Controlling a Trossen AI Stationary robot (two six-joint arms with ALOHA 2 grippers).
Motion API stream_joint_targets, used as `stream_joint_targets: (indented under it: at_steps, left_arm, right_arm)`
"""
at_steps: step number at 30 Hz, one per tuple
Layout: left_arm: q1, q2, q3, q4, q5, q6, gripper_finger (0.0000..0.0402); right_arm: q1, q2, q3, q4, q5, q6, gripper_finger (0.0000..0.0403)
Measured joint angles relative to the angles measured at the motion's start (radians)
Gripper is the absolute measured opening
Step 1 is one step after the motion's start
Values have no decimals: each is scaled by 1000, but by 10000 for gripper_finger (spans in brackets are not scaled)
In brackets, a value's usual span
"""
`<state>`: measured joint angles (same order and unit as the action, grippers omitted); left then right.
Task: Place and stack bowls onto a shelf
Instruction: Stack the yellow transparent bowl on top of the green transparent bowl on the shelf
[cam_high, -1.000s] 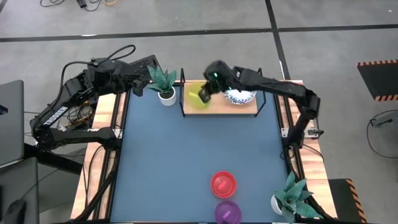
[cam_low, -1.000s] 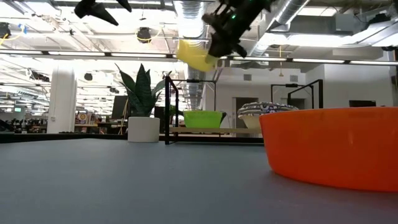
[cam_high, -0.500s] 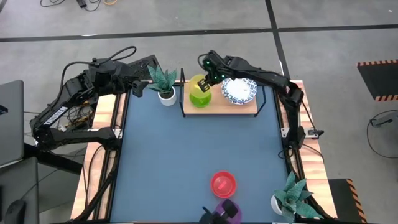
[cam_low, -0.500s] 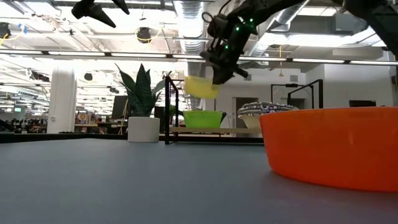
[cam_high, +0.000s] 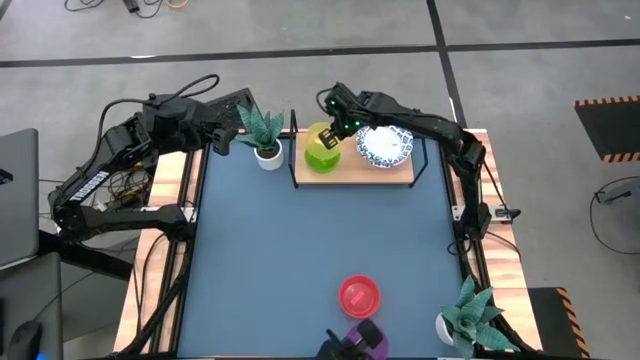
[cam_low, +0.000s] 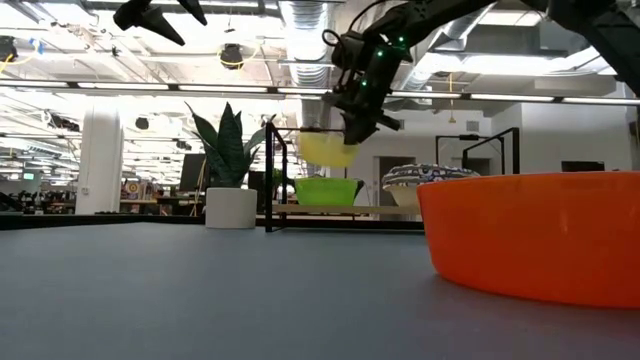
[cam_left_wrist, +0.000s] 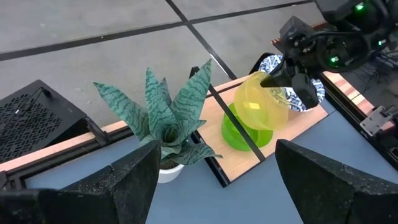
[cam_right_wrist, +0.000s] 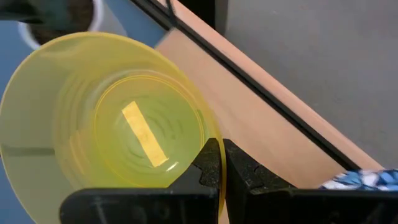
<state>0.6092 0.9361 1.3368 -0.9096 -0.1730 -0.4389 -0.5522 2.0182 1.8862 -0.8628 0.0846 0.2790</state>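
High view: right hand (cam_high: 325, 139) pinches yellow bowl (cam_high: 318, 135) rim above green bowl (cam_high: 320, 158) on shelf (cam_high: 398, 174); one red bowl (cam_high: 359, 296), one purple bowl (cam_high: 366, 340) on bench (cam_high: 280, 260). Left hand (cam_high: 222, 143) spread wide, empty.

The shelf (cam_high: 395, 172) stands at the table's (cam_high: 300, 260) far edge, a plant (cam_high: 264, 133) just left of it. On it sit two bowls (cam_high: 321, 157) (another held above the left one), with two more bowls (cam_high: 360, 296) near the table's front edge.

Right arm (cam_high: 440, 128) stretched to table's far side, jaws clamped. Left arm (cam_high: 120, 150) folded at far-left corner, jaws apart.
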Motion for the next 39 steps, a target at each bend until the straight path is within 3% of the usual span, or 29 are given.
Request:
stream_joint_targets:
  at_steps: [27, 31, 36, 39]
  left_arm:
    - [0, 0, 0, 0, 3, -7, 300]
    - [0, 0, 0, 0, 3, -7, 300]
    - [0, 0, 0, 0, 3, -7, 300]
    - [0, 0, 0, 0, 3, -7, 300]
  right_arm:
    - [29, 64, -13, 5, 19, -16, 23]
    - [26, 64, -13, 14, 18, -18, 47]
    - [10, 64, -13, 10, -111, -26, 74]
    - [6, 64, -13, 13, -125, -27, 84]
